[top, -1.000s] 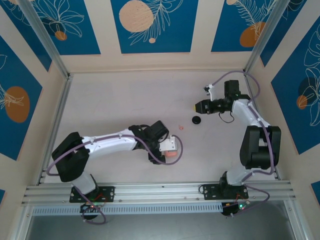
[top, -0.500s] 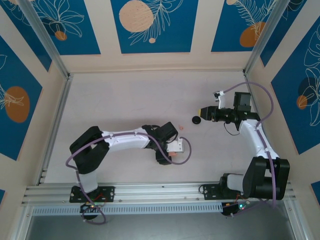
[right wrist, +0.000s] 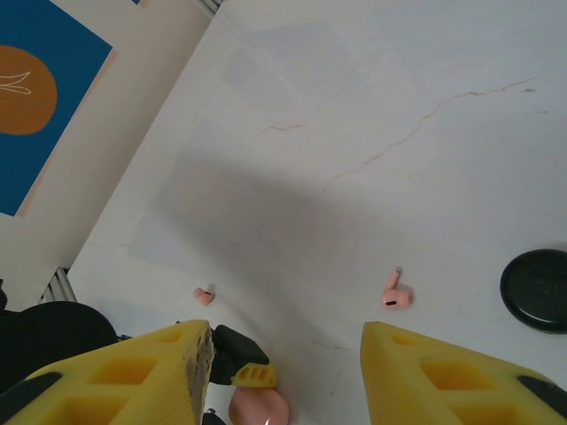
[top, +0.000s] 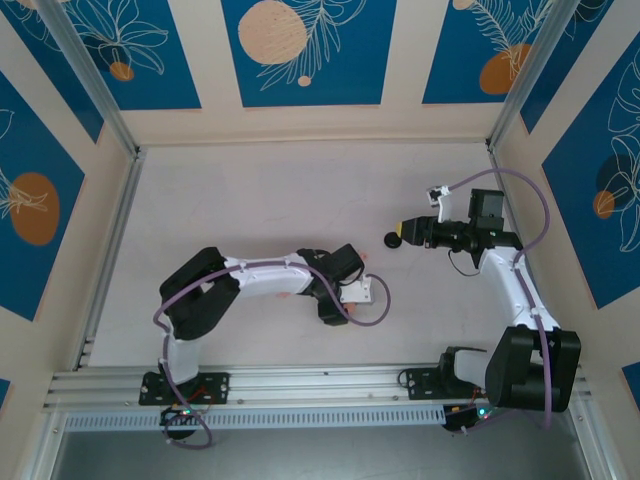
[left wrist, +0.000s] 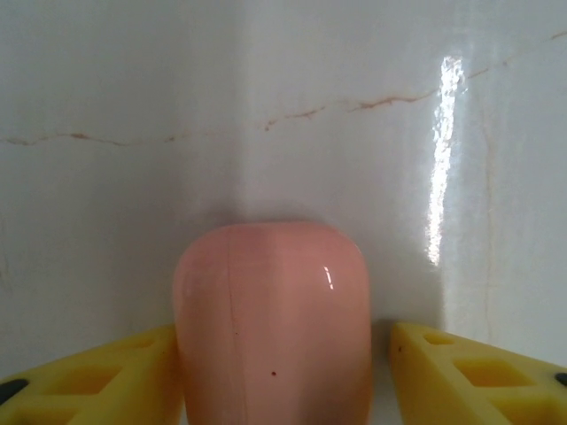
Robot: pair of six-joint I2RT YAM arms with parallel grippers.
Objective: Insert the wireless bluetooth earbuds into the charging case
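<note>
On the left, the left gripper point(left wrist: 283, 330) stood partly open around the charging case point(left wrist: 270, 319), which lay on the white counter point(left wrist: 310, 106). One yellow finger seemed to touch the case and the other was just beside it, with a small gap. The wireless bluetooth earbuds point(right wrist: 205, 295) point(right wrist: 396, 297) lay apart on the counter, and the right gripper point(right wrist: 285, 328) hung open and empty further right, near a black disc point(right wrist: 536, 301).

The left pincer point(left wrist: 283, 336) has shifted right; the right pincer point(right wrist: 288, 329) has neared the black disc point(right wrist: 536, 288).
</note>
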